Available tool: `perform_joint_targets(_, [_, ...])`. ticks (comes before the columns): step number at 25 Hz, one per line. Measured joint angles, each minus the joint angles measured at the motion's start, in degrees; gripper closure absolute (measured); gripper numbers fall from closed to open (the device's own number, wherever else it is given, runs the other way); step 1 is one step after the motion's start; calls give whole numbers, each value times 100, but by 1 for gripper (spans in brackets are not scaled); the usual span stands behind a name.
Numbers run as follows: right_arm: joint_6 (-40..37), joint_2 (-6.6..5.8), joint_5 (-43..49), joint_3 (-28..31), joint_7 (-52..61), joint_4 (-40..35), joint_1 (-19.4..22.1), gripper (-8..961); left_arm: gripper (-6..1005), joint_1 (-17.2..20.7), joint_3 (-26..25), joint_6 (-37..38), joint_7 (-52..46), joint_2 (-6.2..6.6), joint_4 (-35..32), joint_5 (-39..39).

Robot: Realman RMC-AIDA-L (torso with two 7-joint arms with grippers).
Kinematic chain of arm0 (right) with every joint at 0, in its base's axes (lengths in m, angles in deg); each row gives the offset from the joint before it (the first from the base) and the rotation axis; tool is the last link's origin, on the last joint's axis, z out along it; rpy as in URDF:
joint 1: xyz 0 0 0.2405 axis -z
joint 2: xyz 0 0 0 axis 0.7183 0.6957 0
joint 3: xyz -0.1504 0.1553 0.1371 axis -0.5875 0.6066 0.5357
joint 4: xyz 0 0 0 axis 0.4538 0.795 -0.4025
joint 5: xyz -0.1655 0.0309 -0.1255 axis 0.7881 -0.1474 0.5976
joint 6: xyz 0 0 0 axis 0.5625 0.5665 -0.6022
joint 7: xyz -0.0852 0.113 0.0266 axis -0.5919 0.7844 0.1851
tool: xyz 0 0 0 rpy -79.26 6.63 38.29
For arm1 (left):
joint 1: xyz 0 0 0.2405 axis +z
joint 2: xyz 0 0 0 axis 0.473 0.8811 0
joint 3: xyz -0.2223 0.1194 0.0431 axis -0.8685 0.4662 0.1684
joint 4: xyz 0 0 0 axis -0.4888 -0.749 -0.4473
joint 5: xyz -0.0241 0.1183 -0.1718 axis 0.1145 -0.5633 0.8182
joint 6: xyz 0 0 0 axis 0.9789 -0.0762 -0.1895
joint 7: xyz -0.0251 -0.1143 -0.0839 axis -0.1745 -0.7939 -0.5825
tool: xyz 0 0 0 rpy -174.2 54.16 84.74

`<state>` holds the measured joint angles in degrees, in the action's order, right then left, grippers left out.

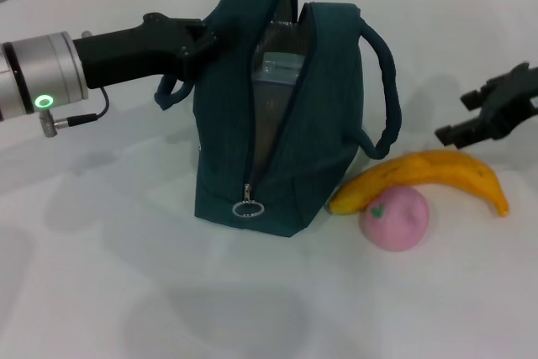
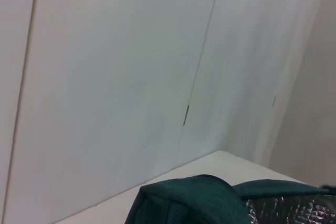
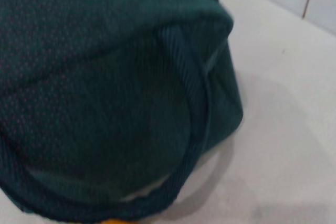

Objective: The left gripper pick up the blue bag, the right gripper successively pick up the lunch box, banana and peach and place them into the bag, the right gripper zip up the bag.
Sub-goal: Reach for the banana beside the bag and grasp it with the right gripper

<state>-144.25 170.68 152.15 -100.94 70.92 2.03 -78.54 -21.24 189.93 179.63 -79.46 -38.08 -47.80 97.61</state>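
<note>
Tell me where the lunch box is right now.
In the head view, the lunch box sits inside the open blue bag, visible through its unzipped top against the foil lining. The left gripper holds the bag's left side.

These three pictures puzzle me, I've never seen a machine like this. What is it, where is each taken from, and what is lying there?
It is a robot with two arms. The wide picture comes from a camera on its head, looking down at a white table. The other two come from cameras on its wrists: one sees mostly wall and the bag's top, the other sees the bag's side up close.

The left gripper, on a silver wrist with a green light, grips the blue bag at its top, where a handle joins. The bag stands unzipped, and the lunch box shows inside against the foil lining.

The right gripper hangs beside the bag, jaws open and empty. Below it lie the banana and the peach, touching each other.
</note>
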Motion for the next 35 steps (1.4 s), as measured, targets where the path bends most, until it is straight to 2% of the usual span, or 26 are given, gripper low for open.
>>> perform_joint_targets(3, [-97, 161, 361, -84, -15, 1, 22, 235, 965, -4, 0, -53, 23, -6, -2, 3])
perform_joint_targets(5, [-147, 212, 571, -252, -19, 21, -1, 231, 965, -15, 0, -93, 26, -15, -5, 4])
perform_joint_targets(12, [-233, 226, 817, -585, 19, 99, -149, 214, 964, -135, 0, -159, 97, -76, -7, -18])
perform_joint_targets(19, [-111, 231, 1132, -828, 175, 172, -313, 214, 965, -151, 0, -159, 99, -82, -45, -14])
perform_joint_targets(25, [117, 236, 1222, -897, 176, 486, -482, 221, 965, -151, 0, -159, 99, -80, -50, -9])
perform_joint_targets(30, [308, 244, 1235, -1247, 175, 789, -621, 226, 964, -151, 0, -158, 99, -79, -51, 4])
perform_joint_targets(35, [373, 242, 1245, -1257, 180, 951, -694, 235, 964, -155, 0, -158, 99, -79, -66, 5])
